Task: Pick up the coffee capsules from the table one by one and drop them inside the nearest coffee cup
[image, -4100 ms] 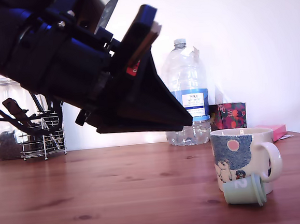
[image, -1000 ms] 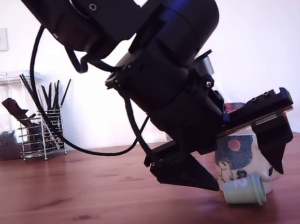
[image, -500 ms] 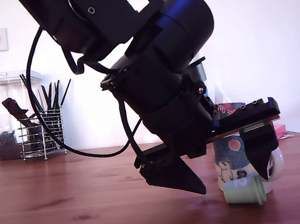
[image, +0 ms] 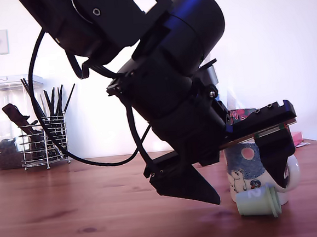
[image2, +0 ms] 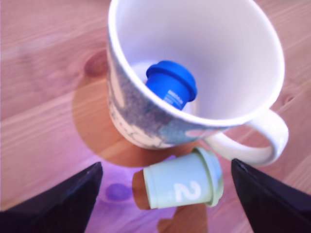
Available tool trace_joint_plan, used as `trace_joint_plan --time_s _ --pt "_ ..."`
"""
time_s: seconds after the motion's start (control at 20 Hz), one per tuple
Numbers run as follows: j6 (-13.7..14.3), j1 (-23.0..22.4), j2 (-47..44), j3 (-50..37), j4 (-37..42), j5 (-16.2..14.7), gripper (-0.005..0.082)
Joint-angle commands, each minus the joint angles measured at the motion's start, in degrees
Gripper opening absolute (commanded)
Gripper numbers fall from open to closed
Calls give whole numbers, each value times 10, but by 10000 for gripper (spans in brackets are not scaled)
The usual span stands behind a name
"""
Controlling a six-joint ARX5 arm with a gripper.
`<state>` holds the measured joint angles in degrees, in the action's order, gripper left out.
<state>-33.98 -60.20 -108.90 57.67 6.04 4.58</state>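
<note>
The green capsule (image2: 182, 185) lies on its side on the table (image2: 43, 102), just beside the base of the mug (image2: 146, 124), below the handle (image2: 265, 141). A white "2" is printed on its wall. In the exterior view its rim points to that view's right. The blue capsule (image2: 171, 84) rests inside the mug.

The gripper (image2: 165, 194) is released: its two dark fingers (image2: 58, 196) stand wide apart, one on each side of the green capsule, neither touching it. In the exterior view the fingertips hang just above the table, with the mug partly hidden behind them.

Well behind, at the exterior view's left, stand a wire utensil holder (image: 44, 143) and a clear jar (image: 5, 122).
</note>
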Motion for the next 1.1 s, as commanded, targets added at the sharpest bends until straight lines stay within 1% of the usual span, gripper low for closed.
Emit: trace_joint_plan --time_s 0.0,0.05,0.4,0.55,0.65,0.9,0.95,1.05 --pt "1 2 -21 -2 -5 -1 763" --pt "1 2 -21 -2 -5 -7 763" --pt "1 5 -21 -1 -4 -7 763" --pt "6 7 -22 -1 -5 -7 763" --pt "6 7 -22 -1 -7 -12 763" --pt "5 6 -22 -1 -13 -15 756" --pt "5 6 -22 -1 -11 -18 723" --pt "5 6 -22 -1 -11 -20 614"
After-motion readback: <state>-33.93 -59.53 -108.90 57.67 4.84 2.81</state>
